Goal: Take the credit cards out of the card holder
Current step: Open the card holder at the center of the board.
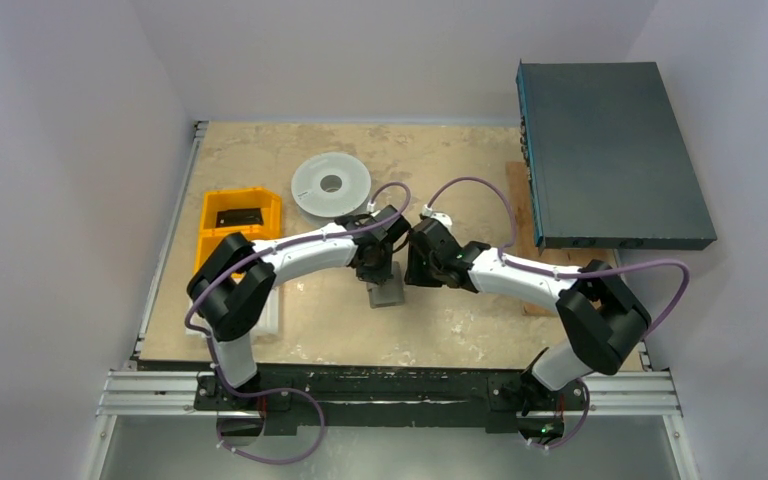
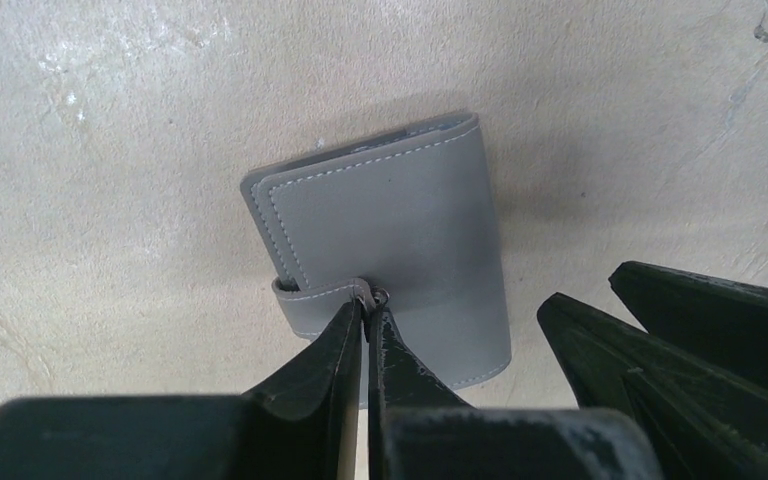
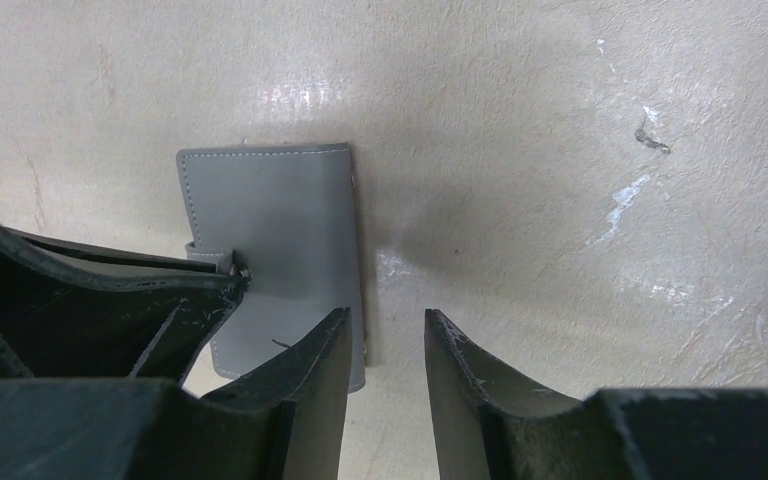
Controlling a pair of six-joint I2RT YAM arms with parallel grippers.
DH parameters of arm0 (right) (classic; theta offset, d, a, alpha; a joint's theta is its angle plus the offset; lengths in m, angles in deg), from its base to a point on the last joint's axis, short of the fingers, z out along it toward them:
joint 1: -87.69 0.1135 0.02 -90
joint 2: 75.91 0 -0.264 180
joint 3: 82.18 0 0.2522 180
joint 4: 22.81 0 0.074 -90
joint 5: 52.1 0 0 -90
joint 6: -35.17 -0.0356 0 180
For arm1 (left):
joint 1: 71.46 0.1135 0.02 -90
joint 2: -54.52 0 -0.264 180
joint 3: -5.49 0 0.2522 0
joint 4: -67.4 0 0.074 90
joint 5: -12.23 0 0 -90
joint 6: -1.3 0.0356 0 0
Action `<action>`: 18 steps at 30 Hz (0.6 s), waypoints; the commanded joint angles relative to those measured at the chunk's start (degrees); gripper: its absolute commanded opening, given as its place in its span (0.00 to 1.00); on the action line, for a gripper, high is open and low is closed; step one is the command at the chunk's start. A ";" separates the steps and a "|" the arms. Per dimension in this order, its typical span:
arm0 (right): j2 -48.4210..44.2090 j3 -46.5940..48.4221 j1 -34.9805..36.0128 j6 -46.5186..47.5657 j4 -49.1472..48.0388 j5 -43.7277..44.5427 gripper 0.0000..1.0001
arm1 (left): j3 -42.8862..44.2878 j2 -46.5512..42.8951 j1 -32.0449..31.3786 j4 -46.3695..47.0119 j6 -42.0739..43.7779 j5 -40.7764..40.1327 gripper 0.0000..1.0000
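The card holder (image 1: 386, 293) lies flat at centre frame in the top view. The left gripper (image 2: 368, 303) has its fingers pinched together on the strap (image 2: 312, 298) — the right gripper (image 3: 387, 335) hovers at the holder's edge, fingers apart.

Holder (image 2: 400, 220) lies flat mid-table (image 1: 460, 320), under both grippers. Left gripper (image 2: 368, 308) is on its left side, tips pinched together on the strap (image 2: 310, 298). Right gripper (image 3: 385, 335) sits just right of that, one finger over the holder's edge, the other over bare table. Spool (image 1: 331, 184) is behind the holder, slightly left. Bins (image 1: 260, 205) are left of the spool at the table's left edge, with an item (image 1: 239, 216) in the rear bin. Case (image 1: 610, 150) is rear right, overhanging the table edge.
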 commanded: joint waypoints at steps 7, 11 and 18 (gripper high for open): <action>2.88 2.29 0.43 2.49 -1.24 -1.34 0.34 | -5.93 -9.83 1.63 6.77 -0.07 7.12 0.00; 3.55 3.11 1.02 2.67 -1.88 -1.95 0.36 | -8.07 -11.97 2.45 7.81 -0.47 7.90 0.00; 3.24 5.30 3.33 3.34 0.35 2.10 0.38 | -14.77 -17.14 5.61 9.11 -0.46 8.56 0.00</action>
